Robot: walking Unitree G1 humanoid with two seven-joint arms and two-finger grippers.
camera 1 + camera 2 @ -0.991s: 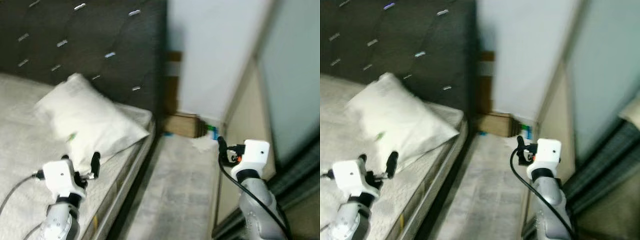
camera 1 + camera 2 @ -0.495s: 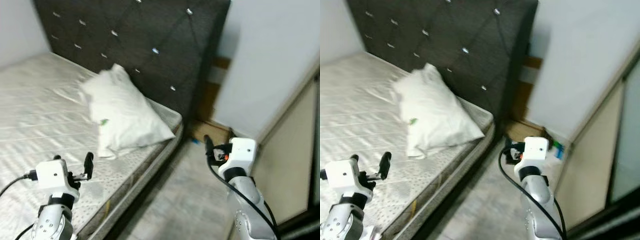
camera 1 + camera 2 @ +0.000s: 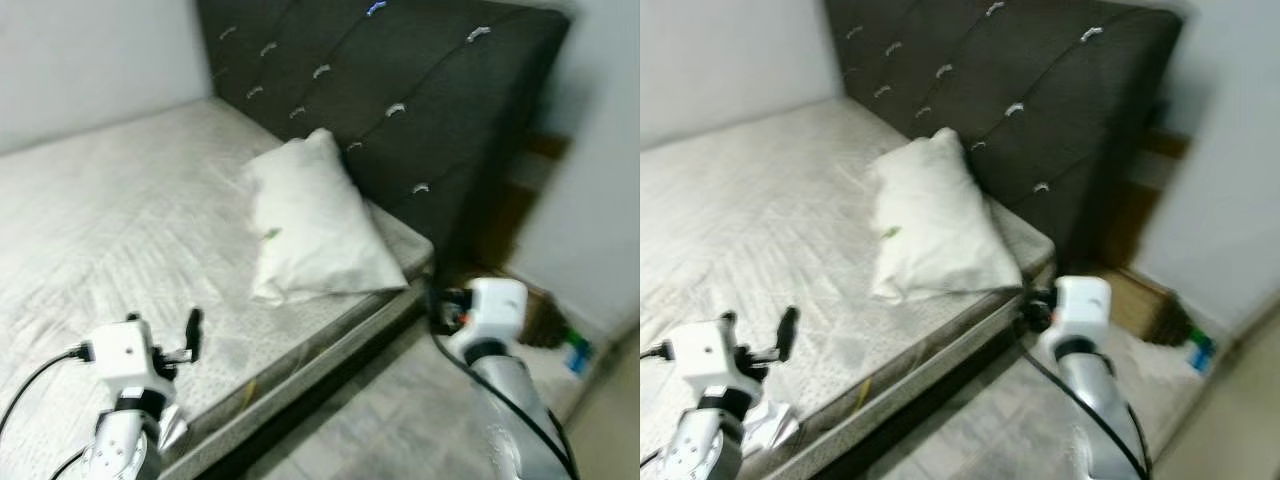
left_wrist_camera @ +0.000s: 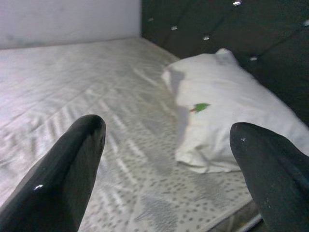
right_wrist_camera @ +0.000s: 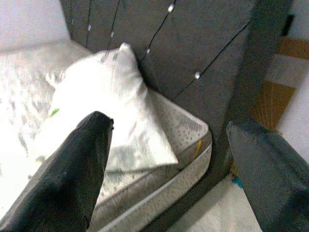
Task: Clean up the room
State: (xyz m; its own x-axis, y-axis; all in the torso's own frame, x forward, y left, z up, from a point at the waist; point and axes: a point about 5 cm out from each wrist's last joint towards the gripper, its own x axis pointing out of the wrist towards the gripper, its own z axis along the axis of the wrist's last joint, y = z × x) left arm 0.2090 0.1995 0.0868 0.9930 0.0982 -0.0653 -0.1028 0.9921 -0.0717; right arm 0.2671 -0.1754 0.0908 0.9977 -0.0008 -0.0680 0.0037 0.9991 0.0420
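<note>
View swung left vs a sec ago: more bed (image 3: pixel 110 230) in frame now, camera turn, nothing on it moved. Pillow (image 3: pixel 315 225) against headboard (image 3: pixel 400 90), tiny green scrap (image 4: pixel 199 107) on it. Left gripper (image 4: pixel 169 159) & right gripper (image 5: pixel 164 159) fingers spread, empty. Prob still scanning for clutter.

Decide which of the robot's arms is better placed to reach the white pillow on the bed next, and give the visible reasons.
Probably the left. The left gripper, open, is already over the mattress facing the pillow; the right gripper hangs beyond the bed's corner, over the floor.
</note>
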